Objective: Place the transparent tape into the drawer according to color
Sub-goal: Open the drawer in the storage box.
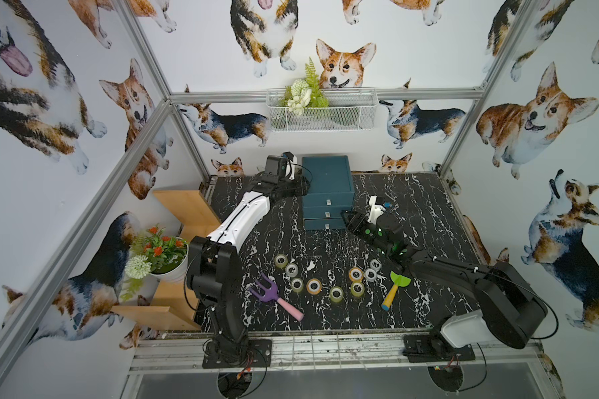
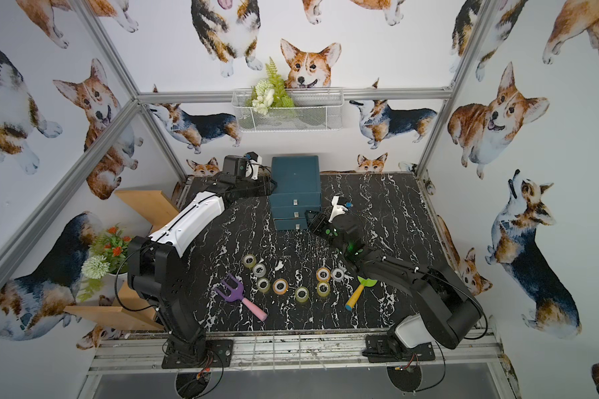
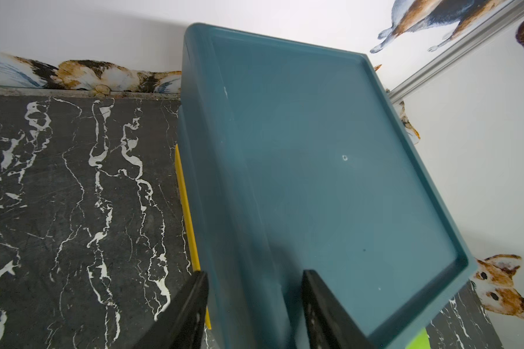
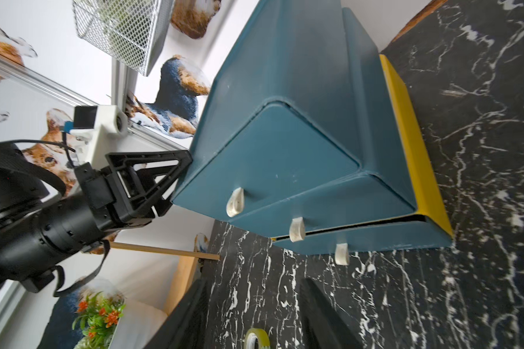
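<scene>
Tape rolls (image 1: 314,285), nine in all, lie loose on the tabletop (image 1: 429,214) in the lower middle of both top views, between the rake (image 1: 274,298) and the trowel (image 1: 399,280). None is held. Higher in the frame stands the drawer unit (image 1: 327,179), its three drawers shut or nearly so. The left pincer (image 1: 301,188) sits at the unit's left edge. The right pincer (image 1: 351,219) hangs just right of the lowest drawer front.

In the left wrist view, the left pincer (image 3: 254,302) straddles the unit's top edge at the bottom of the frame, one finger outside the side wall and one over the recessed top. The jaws stand apart; whether they press on the edge I cannot tell.

In the right wrist view, the right pincer (image 4: 254,317) is open and empty at the bottom of the frame, over bare tabletop and short of the three white handles (image 4: 297,229). A yellow-green roll (image 4: 256,338) shows at the bottom edge. At centre left the left pincer (image 4: 179,169) touches the unit's top corner.

The step in hand looks like opening a drawer, with the left arm steadying the unit. Next, the right pincer would need to line up on one small handle, close on it and pull straight out. Which drawer suits which colour is not plain.
</scene>
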